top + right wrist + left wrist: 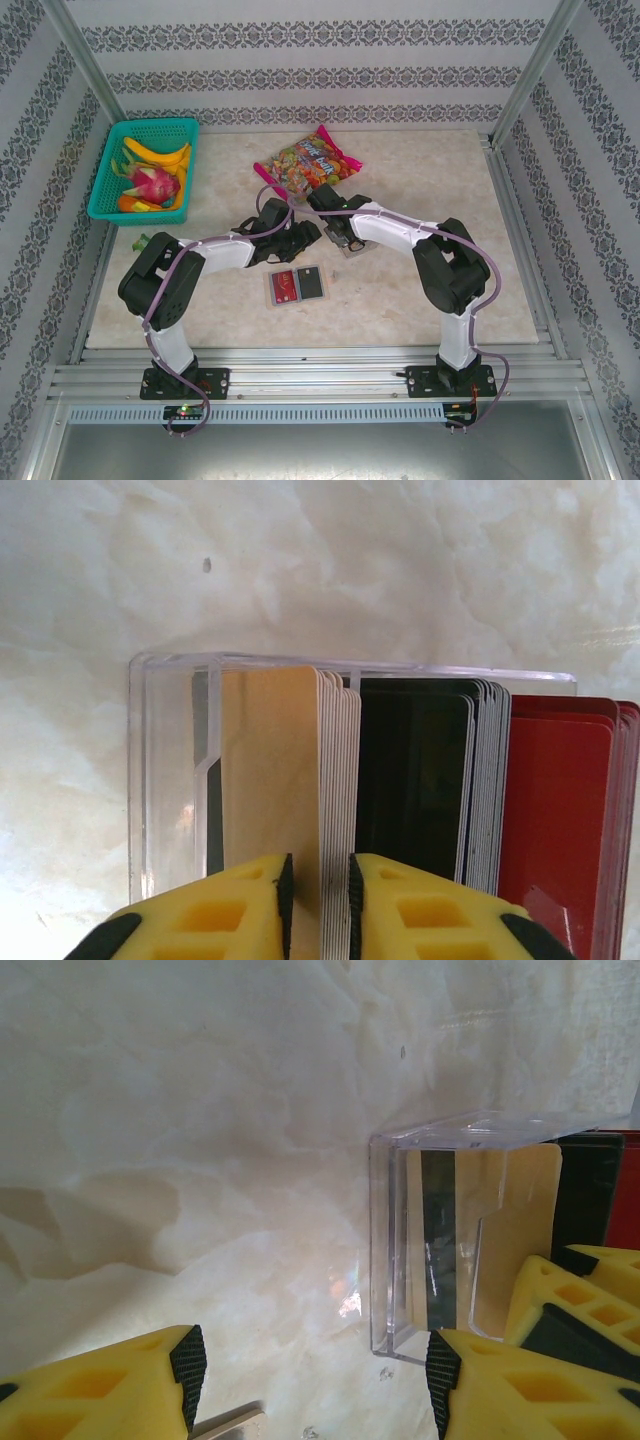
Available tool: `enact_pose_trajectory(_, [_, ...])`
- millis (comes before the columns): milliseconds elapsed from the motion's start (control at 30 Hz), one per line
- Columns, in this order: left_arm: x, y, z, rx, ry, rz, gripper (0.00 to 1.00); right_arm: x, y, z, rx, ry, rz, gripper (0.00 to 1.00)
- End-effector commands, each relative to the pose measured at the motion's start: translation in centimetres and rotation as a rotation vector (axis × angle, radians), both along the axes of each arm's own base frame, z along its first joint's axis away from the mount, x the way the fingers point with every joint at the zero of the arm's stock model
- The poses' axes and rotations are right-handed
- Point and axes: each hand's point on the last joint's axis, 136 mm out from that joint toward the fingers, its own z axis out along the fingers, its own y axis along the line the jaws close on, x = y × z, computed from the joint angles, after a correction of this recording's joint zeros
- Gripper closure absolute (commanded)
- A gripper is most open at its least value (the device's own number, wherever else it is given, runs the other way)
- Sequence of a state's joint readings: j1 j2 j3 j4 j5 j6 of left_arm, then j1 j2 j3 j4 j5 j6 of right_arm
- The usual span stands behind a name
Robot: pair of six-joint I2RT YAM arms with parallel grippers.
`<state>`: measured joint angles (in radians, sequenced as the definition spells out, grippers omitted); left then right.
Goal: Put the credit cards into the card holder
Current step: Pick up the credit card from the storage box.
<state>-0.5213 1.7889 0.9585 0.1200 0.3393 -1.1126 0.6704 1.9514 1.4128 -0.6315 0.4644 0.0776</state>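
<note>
Credit cards (270,770): sitting in clear rack (165,780), tan at nine o'clock, red at three; being pinched at tan stack by right gripper (319,885), beside released left gripper (310,1375). Finding candy bag (306,163) print illegible.

From my console, the left arm (225,250) and right arm (385,225) look alike. Each has white shells between bulky black joints, a black base plate at the bottom of the frame, and a mauve cable (495,285) looping alongside. The wrist views show yellow fingers (100,1395) with four-sided cut-outs and black, possibly ribbed, pads (188,1360).
</note>
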Motion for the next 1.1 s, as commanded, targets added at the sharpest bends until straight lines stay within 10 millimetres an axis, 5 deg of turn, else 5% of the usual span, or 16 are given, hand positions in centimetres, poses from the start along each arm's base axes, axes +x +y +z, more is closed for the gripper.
enact_pose_trajectory(0, [1.3, -0.1, 1.0, -0.029, -0.032, 0.015, 0.37, 0.3, -0.4, 1.4, -0.029, -0.052, 0.002, 0.77])
enact_pose_trajectory(533, [1.1, -0.1, 0.8, -0.028, -0.022, 0.011, 0.37, -0.3, 0.3, 1.9, 0.043, -0.022, 0.016, 1.0])
enact_pose_trajectory(1067, [1.2, -0.1, 0.5, -0.021, -0.012, 0.01, 0.37, -1.2, 1.9, 0.3, 0.284, 0.128, -0.048, 0.98])
